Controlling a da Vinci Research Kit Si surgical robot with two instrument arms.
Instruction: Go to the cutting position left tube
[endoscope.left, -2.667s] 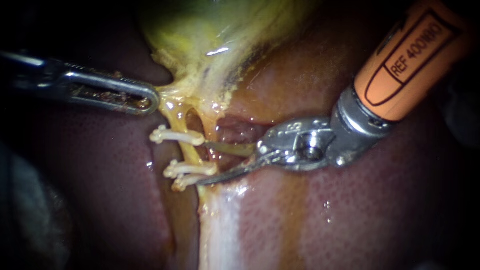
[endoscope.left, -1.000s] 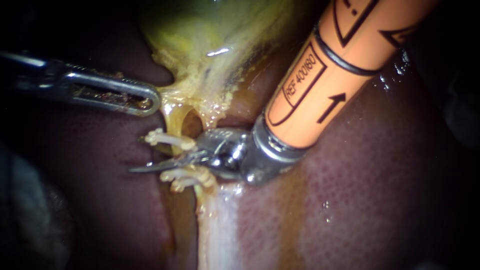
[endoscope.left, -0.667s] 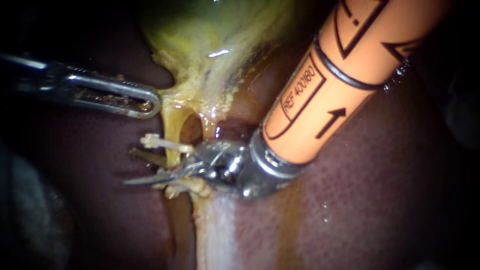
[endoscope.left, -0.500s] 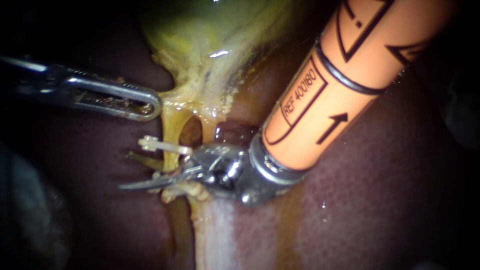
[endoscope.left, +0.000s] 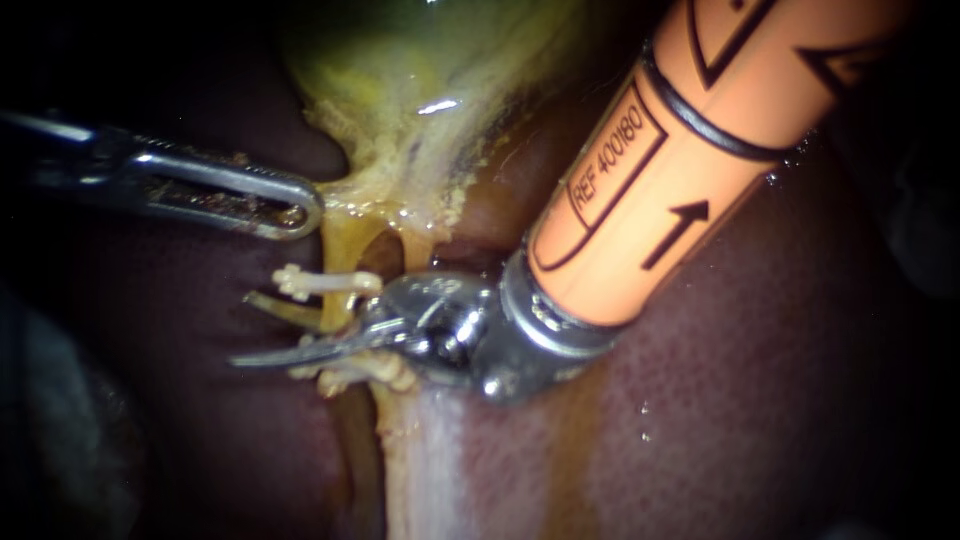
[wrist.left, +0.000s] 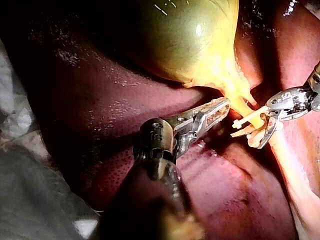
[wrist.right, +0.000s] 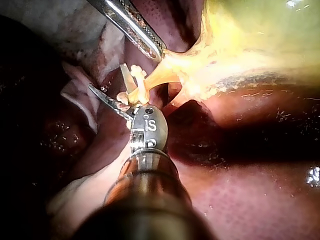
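Observation:
The left tube (endoscope.left: 340, 245) runs down from the yellow neck of the gallbladder (endoscope.left: 420, 60). It carries one white clip (endoscope.left: 320, 282) above and two more clips (endoscope.left: 355, 372) lower down. My right instrument (endoscope.left: 245, 330), on an orange shaft, has open blades straddling this tube between the upper and lower clips. The right wrist view shows the same: the blades of my right instrument (wrist.right: 106, 76) are spread with the tube between them. My left instrument (endoscope.left: 310, 208) holds the tissue at the gallbladder's neck, pulling it leftward. The right tube (endoscope.left: 415, 250) lies behind the right instrument's wrist.
Dark red liver (endoscope.left: 750, 420) surrounds the site. A pale band of tissue (endoscope.left: 420, 460) runs down below the clips. The thick orange shaft (endoscope.left: 650, 170) covers much of the upper right. In the left wrist view the gallbladder (wrist.left: 190, 35) bulges ahead of my left instrument (wrist.left: 225, 105).
My right instrument has come in leftward from right of the tubes. Its blades now reach across the left tube and have stayed open. The left instrument has held still.

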